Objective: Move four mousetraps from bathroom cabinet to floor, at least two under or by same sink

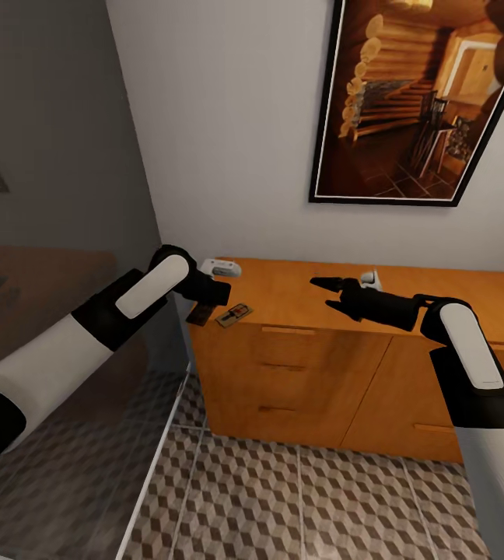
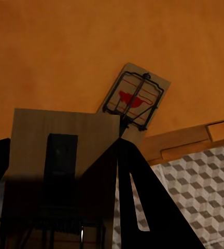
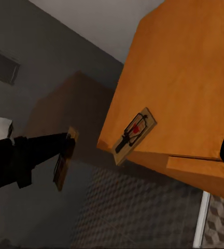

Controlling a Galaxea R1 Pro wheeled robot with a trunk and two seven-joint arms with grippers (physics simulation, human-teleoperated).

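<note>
The orange-brown cabinet (image 1: 361, 350) stands against the white wall. My left gripper (image 1: 205, 307) hangs just off its front-left corner, shut on a mousetrap (image 1: 200, 315) held on edge; that trap shows in the left wrist view (image 2: 60, 171) and the right wrist view (image 3: 64, 158). A second mousetrap (image 1: 234, 314) lies flat on the cabinet top at the front edge (image 2: 135, 101) (image 3: 134, 132), partly overhanging. My right gripper (image 1: 328, 294) hovers open over the middle of the top, holding nothing. Cube-patterned bathroom floor (image 1: 299, 498) lies below. The bathroom sink is out of view.
A glass panel with a white frame (image 1: 159, 459) stands close on the left, beside my left arm. The two small white shapes over the cabinet top are parts of my own wrists. A framed picture (image 1: 431, 101) hangs above.
</note>
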